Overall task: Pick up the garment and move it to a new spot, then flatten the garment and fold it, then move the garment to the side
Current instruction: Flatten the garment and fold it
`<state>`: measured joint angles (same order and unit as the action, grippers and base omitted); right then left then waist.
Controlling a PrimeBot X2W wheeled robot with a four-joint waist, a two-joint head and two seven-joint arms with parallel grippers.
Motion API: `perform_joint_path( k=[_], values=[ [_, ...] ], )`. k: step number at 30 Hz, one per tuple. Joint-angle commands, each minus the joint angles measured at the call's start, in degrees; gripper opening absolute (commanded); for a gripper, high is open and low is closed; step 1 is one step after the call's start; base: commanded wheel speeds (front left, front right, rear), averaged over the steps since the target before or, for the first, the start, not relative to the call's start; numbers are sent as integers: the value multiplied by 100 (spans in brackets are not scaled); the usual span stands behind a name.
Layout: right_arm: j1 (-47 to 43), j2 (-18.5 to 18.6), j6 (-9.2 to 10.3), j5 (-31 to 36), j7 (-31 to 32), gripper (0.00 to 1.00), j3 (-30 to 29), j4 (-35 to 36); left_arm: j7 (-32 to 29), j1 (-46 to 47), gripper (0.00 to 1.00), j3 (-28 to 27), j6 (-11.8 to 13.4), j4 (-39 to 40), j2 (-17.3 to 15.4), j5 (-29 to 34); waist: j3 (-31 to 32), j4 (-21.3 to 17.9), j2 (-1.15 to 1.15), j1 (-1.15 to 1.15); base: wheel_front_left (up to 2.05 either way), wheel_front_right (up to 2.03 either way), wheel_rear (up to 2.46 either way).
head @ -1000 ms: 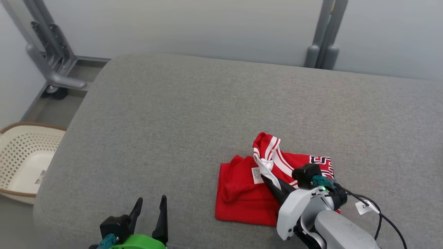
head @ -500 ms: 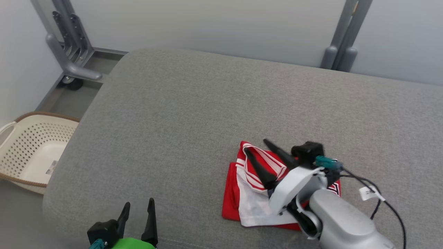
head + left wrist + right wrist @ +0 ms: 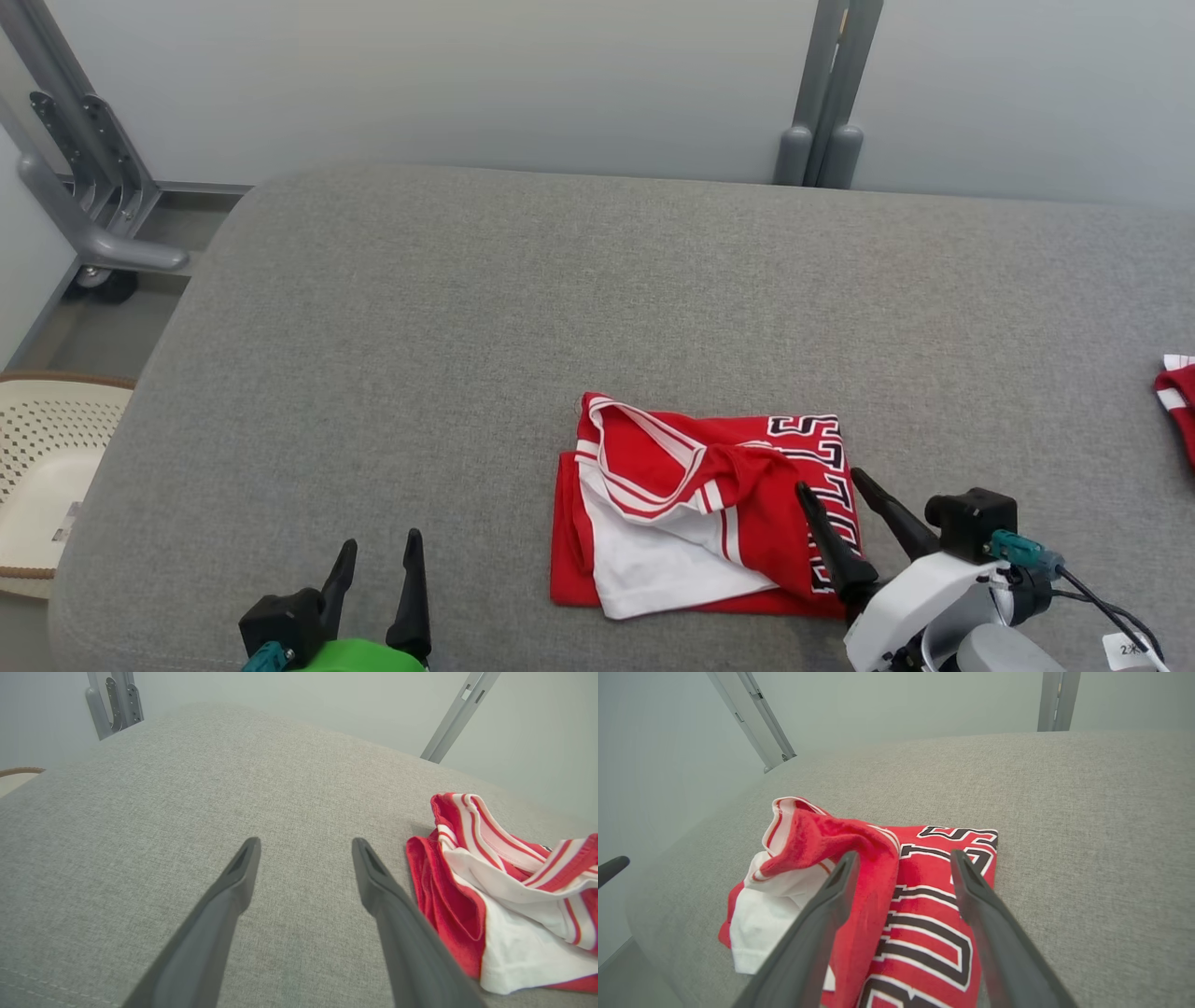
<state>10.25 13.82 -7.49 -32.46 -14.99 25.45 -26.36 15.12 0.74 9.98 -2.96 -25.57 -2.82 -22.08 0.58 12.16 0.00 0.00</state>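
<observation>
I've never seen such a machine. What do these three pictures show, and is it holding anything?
It is a two-armed robot. The wide picture comes from a camera on its head; the other two from its wrists, looking along each claw's dark fingers. On the grey cushioned surface lies a roughly folded red and white garment. The left claw and the right claw both stand open, holding nothing; the right one is over the garment's edge. A pale basket stands at the left.

The padded surface lies open left of and behind the garment. Grey frame posts stand at its far edge; a basket sits off its left side.
</observation>
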Motion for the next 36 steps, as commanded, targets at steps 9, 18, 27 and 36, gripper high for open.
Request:
perform_joint_path(
  k=[9, 18, 27, 36],
  values=[
    [223, 1, 2, 325, -21, 100, 467, 182, -3, -39, 100, 21, 29, -28, -19, -47, -49, 188, 0, 0, 0, 0, 0],
    [438, -65, 2, 331, -21, 100, 555, -118, -3, -93, 100, 11, 61, -34, -18, -68, -56, 285, 0, 0, 0, 0, 0],
    [657, -217, 2, 370, -2, 0, 755, -480, -3, -59, 100, 0, 18, -33, -18, -77, -84, 295, 0, 0, 0, 0, 0],
    [715, -266, 2, 5, 72, 0, 1516, 68, -3, -85, 100, -4, -14, -31, -18, 1, -23, 310, 0, 0, 0, 0, 0]
  ],
)
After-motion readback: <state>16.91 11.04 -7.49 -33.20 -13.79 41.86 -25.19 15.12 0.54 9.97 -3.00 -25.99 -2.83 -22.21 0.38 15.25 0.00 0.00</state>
